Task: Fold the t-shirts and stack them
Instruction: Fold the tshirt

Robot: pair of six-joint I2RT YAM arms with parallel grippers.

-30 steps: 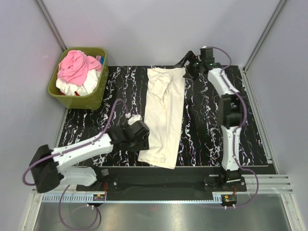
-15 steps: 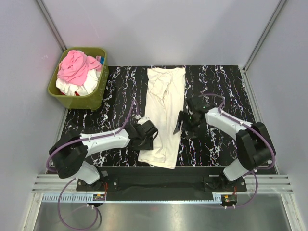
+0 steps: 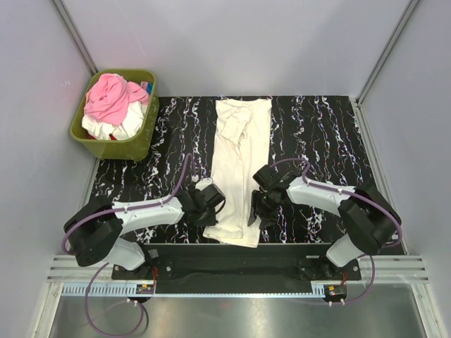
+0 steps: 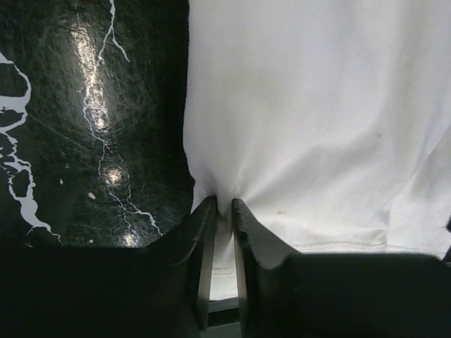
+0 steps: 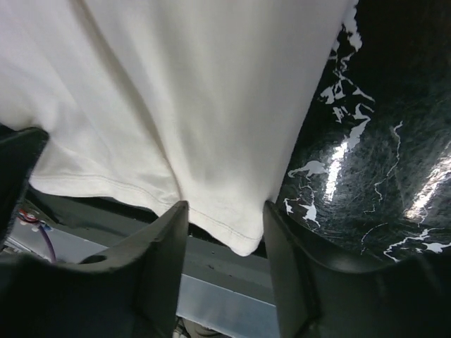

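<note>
As left jaws clamp the near hem of the cream t-shirt (image 3: 239,162) and right jaws, apart, arrive astride it, fold grasp is half-made.

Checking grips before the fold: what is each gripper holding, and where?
The left gripper pinches the cream t-shirt at its left edge, near the hem. The right gripper holds nothing: its open jaws straddle the hem's right corner.
</note>
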